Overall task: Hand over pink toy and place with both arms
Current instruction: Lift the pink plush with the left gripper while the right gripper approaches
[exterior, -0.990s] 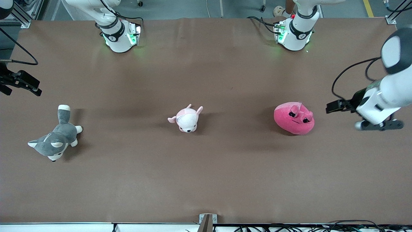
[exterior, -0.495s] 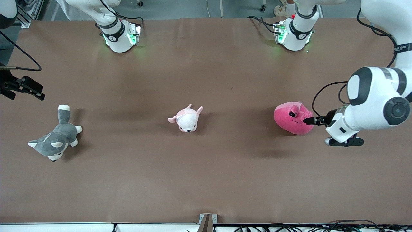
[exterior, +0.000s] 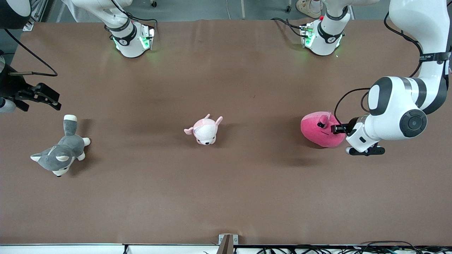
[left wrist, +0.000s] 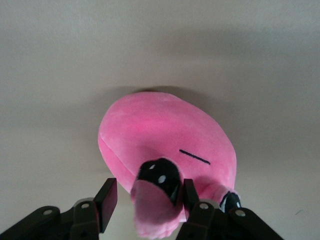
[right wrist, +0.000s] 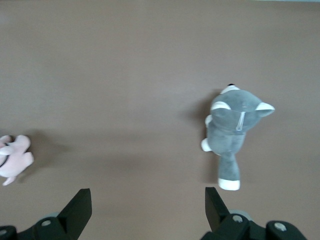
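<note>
We see the hot-pink, egg-shaped plush toy (exterior: 322, 129) lying on the matte brown table (exterior: 226, 197) toward the left arm's end, its pile soft and slightly shiny, with dark glossy eyes and a thin stitched line for a mouth. The left arm's black two-finger gripper (exterior: 336, 129) is at the toy's rounded end. In the left wrist view its fingers (left wrist: 106, 198) stand a moderate way apart with one of the toy's small ear-like bumps (left wrist: 152, 202) between them; one finger touches the bump, the other stands just off it (so no squeeze shows yet). The toy's second eye is half hidden by that gripper's body, and in the front view the fingertips merge with the dark eye, so they are hard to separate there.

The right arm's black gripper (exterior: 44, 96) hangs over the table's right-arm end, above bare surface beside the fuzzy grey-and-white husky plush (exterior: 60, 151), fingers spread wide with nothing between them (right wrist: 145, 210). The husky lies flat, white-tipped tail pointing away from the front camera. The small pale pink-and-white animal plush (exterior: 204, 130) sits mid-table, well apart from both, and is cut off at the edge of the right wrist view.
</note>
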Controlling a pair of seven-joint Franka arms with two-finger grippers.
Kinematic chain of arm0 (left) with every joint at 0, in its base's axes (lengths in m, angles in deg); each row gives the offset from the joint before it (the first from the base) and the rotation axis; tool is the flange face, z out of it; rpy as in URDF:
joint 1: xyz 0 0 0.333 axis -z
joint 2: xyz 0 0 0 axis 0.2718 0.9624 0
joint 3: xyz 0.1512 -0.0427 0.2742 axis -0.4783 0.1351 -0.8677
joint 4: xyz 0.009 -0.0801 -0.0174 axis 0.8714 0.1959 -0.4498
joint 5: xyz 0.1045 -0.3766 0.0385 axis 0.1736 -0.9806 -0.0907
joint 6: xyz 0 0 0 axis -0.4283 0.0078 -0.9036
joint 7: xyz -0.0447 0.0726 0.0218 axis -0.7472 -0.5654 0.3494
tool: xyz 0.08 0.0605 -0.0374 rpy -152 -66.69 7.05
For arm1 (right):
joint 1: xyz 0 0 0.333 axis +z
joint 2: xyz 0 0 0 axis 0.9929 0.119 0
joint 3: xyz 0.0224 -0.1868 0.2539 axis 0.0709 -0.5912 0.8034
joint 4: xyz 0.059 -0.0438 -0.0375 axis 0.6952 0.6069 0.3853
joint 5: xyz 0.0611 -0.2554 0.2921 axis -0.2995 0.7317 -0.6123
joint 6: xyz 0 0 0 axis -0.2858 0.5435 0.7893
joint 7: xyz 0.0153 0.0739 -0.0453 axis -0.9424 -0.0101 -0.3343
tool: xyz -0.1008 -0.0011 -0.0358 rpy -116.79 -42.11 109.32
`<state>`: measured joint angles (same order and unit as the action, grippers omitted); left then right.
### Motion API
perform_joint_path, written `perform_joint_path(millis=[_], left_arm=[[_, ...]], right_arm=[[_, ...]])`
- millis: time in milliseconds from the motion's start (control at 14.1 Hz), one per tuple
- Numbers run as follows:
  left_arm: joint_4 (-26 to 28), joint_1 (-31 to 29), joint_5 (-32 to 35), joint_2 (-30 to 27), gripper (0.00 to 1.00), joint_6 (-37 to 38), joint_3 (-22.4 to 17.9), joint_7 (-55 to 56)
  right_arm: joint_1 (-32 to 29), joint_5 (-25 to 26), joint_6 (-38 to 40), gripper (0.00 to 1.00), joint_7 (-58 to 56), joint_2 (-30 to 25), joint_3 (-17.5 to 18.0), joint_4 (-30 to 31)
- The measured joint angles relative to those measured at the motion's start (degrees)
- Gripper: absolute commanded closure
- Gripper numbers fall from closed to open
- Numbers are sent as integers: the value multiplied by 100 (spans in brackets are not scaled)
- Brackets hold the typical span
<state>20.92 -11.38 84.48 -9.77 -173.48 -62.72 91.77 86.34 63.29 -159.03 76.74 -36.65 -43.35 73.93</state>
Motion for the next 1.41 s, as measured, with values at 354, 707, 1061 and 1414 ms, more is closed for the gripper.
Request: perform_joint_path(millis=[354,707,1061,1414], left_arm=[[70,0,0,-61,100,-18,0,0],[-82,21,0,-139,100,-55,63,320],[-804,79,-323,-333,100,407,713,1674],[-2020,212,-661,-439,100,913,1684,3668]], right_arm=[[42,-349,28,0,-14,98,-7,0],[220,-387,246,0,-15,183,12,0],[217,-402,505,0,-200,386,-6,0],[219,-532,514,13,-331,399,-14,-13]])
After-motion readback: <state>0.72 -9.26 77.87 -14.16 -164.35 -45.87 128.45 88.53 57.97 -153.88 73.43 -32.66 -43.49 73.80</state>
